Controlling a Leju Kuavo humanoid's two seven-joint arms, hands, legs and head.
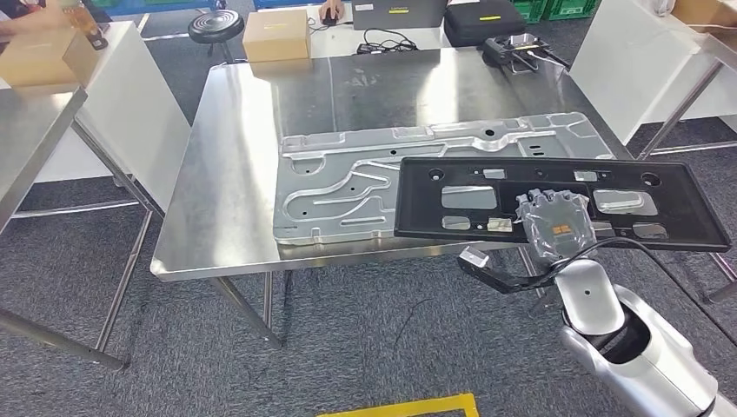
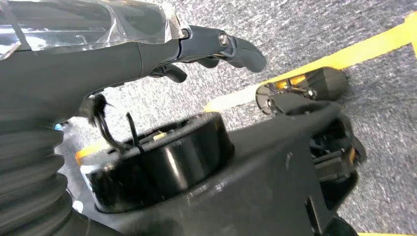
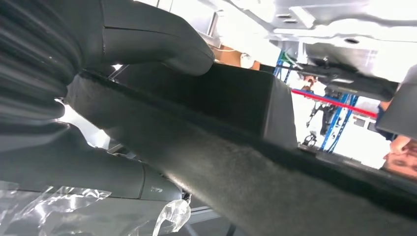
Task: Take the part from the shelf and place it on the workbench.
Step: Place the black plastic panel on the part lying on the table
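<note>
One black panel (image 1: 556,198) is held by the right hand (image 1: 554,224) above one metal plate (image 1: 365,182) on the workbench (image 1: 235,174). The panel does not hide the hand's fingers. The left hand (image 2: 147,54) holds nothing, fingers loosely curled.

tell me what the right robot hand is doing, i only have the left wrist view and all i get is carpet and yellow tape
Observer: The right robot hand grips a long black panel at its near edge.
Operator: is it on the bench yet
Observer: It looks not yet set down. In the head view the black panel sits over the right near part of the steel workbench, its right end past the table edge.
Operator: anything under it
Observer: A large silver stamped metal sheet already lies on the workbench, and the black panel overlaps its right side.
Operator: grip solid?
Observer: In the right wrist view a thick grey thumb lies on one face of the panel's edge, with the rest of the hand on the other.
</note>
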